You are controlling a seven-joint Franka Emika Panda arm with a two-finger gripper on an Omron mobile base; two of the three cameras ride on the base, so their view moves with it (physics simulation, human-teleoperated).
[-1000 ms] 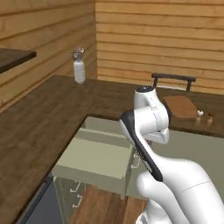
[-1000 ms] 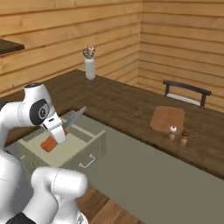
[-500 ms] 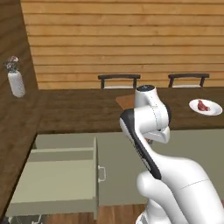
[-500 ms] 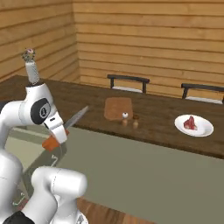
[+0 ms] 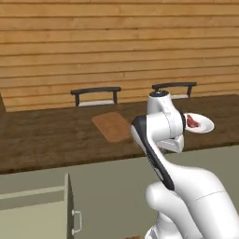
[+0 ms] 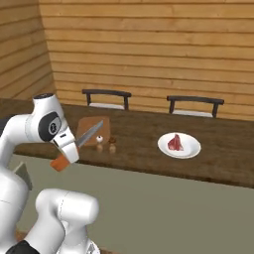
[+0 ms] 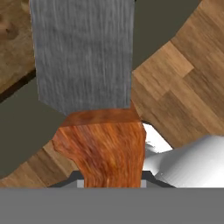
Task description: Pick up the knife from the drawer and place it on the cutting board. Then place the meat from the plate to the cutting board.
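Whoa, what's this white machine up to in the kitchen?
The robot arm is carrying a small knife with a wooden handle, its gripper closed on the handle and the blade pointing toward the counter. Ahead on the dark counter lie a bare wooden cutting board and, further right, a white plate with a piece of raw meat. The drawer at lower left hangs open.

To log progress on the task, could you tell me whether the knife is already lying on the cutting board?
No, the knife is held in the claw, short of the cutting board.
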